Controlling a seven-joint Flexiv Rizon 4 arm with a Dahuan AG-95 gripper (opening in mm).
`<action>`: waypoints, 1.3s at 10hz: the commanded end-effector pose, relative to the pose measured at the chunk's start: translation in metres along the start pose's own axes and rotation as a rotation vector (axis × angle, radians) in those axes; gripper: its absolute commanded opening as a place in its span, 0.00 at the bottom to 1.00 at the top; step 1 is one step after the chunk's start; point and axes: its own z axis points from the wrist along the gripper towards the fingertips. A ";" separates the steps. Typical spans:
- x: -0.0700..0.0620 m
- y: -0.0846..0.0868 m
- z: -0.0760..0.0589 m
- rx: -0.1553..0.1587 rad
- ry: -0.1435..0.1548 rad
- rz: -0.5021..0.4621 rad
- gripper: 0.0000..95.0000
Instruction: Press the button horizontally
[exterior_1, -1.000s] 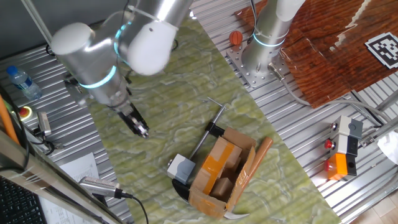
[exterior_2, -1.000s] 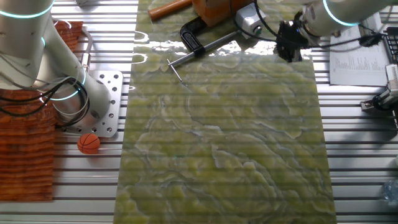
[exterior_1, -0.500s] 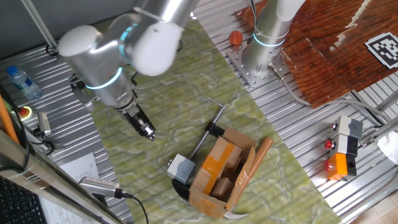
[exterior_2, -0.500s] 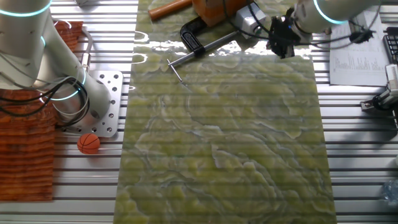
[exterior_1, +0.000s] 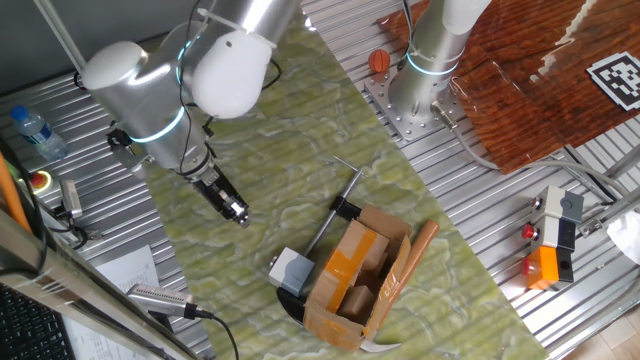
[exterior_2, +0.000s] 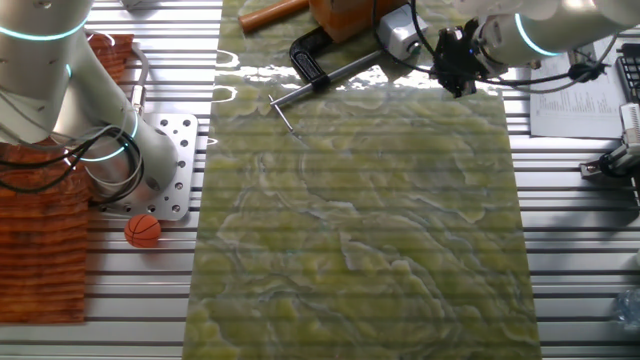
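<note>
The button (exterior_1: 290, 268) is a small light grey cube with a white face and a grey side. It stands on the green mat just left of the open cardboard box (exterior_1: 360, 278). In the other fixed view the button (exterior_2: 400, 38) sits at the top edge. My gripper (exterior_1: 235, 211) is a slim black tip pointing down and right. It hovers over the mat up and to the left of the button, apart from it. In the other fixed view my gripper (exterior_2: 458, 72) is right of the button. No gap between the fingertips shows.
A black clamp (exterior_1: 338, 212) and a wooden handle (exterior_1: 420, 250) lie by the box. A red round button with a yellow rim (exterior_1: 40, 181), a bottle (exterior_1: 30, 130) and papers are on the left. Orange-and-black units (exterior_1: 550, 250) stand at the right. A second arm's base (exterior_1: 425, 75) and an orange ball (exterior_2: 143, 230) are nearby.
My gripper has shifted a short way towards the button, and the arm's big joints have swung slightly. The button, box and clamp have not moved.
</note>
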 end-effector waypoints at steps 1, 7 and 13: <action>0.001 -0.015 0.001 -0.093 -0.018 -0.092 0.20; -0.006 0.005 0.018 -0.297 -0.020 -0.096 0.20; -0.011 0.043 0.027 -0.363 -0.042 -0.065 0.60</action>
